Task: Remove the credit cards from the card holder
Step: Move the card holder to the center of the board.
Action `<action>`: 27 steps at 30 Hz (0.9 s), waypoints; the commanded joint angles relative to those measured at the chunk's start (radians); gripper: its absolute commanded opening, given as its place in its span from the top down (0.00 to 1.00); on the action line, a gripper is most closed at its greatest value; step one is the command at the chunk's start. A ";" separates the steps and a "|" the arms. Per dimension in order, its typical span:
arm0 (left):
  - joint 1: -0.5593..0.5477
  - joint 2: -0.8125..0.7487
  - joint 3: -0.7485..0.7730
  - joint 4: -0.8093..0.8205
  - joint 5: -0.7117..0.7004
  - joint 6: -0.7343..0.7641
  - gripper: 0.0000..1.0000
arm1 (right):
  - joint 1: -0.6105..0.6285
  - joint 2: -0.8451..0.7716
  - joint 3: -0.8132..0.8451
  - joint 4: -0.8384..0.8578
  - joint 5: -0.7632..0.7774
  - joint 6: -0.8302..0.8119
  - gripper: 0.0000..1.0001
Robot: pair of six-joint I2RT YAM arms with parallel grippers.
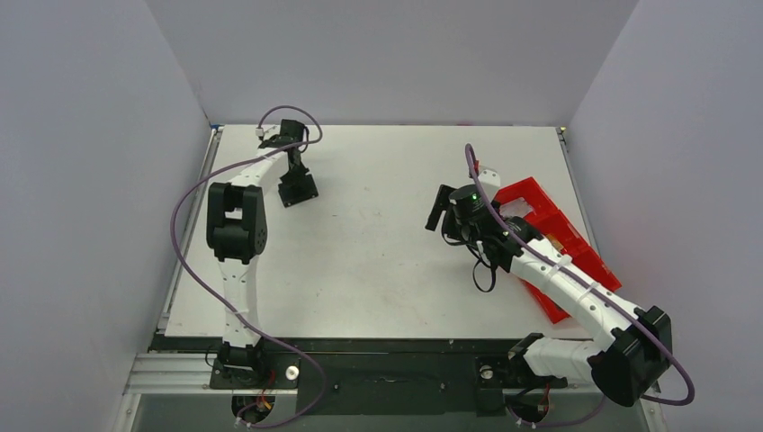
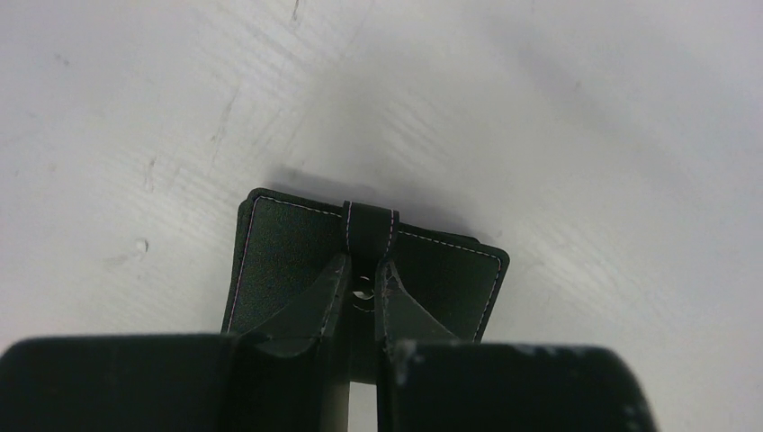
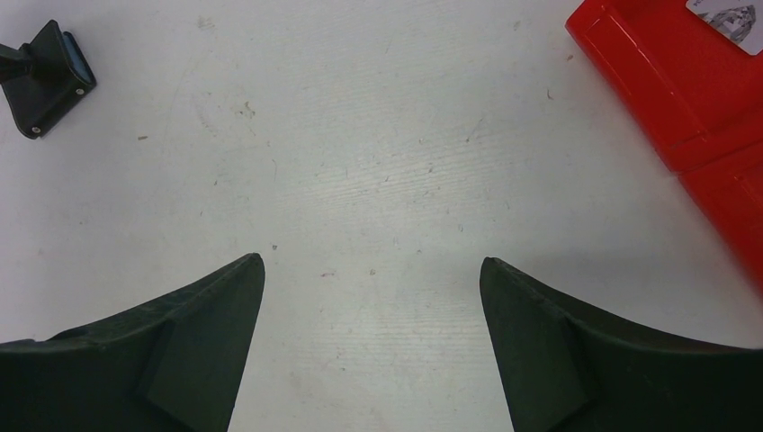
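The card holder (image 1: 298, 190) is a small black case lying closed at the back left of the table. In the left wrist view it (image 2: 279, 261) shows white stitching and a black closing tab (image 2: 369, 227) across its far edge. My left gripper (image 2: 363, 263) stands over it, its jaws nearly together and pinching the tab by its snap; it also shows in the top view (image 1: 293, 171). My right gripper (image 3: 371, 261) is open and empty above bare table, near mid-right in the top view (image 1: 441, 214). The card holder shows far off in the right wrist view (image 3: 45, 76). No cards show on the table around the holder.
A red plastic compartment tray (image 1: 540, 205) lies at the right edge of the table, partly under my right arm. In the right wrist view the tray (image 3: 684, 90) holds a light printed card-like piece (image 3: 729, 13). White walls enclose the table.
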 commanded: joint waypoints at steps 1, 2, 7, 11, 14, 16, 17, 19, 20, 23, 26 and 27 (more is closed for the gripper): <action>-0.042 -0.124 -0.095 -0.062 0.016 -0.076 1.00 | 0.012 0.031 -0.021 0.063 -0.008 0.007 0.15; -0.047 -0.153 -0.110 -0.065 0.017 -0.100 1.00 | 0.014 0.036 -0.023 0.074 -0.014 0.007 0.15; -0.096 -0.248 -0.212 -0.123 0.035 -0.213 1.00 | 0.016 0.074 -0.042 0.118 -0.034 0.009 0.15; -0.137 -0.326 -0.311 -0.162 0.110 -0.339 1.00 | 0.017 0.118 -0.058 0.167 -0.062 0.013 0.16; -0.164 -0.405 -0.417 -0.160 0.165 -0.441 1.00 | 0.019 0.155 -0.073 0.203 -0.087 0.018 0.16; -0.181 -0.463 -0.495 -0.122 0.225 -0.504 1.00 | 0.022 0.178 -0.080 0.225 -0.100 0.023 0.16; -0.194 -0.482 -0.519 -0.112 0.239 -0.522 1.00 | 0.027 0.187 -0.082 0.240 -0.110 0.025 0.16; -0.217 -0.531 -0.577 -0.097 0.267 -0.604 1.00 | 0.036 0.214 -0.086 0.266 -0.124 0.029 0.16; -0.233 -0.556 -0.615 -0.084 0.293 -0.620 1.00 | 0.040 0.234 -0.086 0.274 -0.130 0.034 0.16; -0.263 -0.604 -0.683 -0.058 0.336 -0.694 1.00 | 0.062 0.277 -0.083 0.327 -0.170 0.046 0.16; -0.283 -0.634 -0.758 -0.015 0.362 -0.739 1.00 | 0.089 0.326 -0.088 0.387 -0.227 0.069 0.16; -0.286 -0.645 -0.780 -0.007 0.376 -0.752 1.00 | 0.096 0.344 -0.091 0.421 -0.238 0.075 0.16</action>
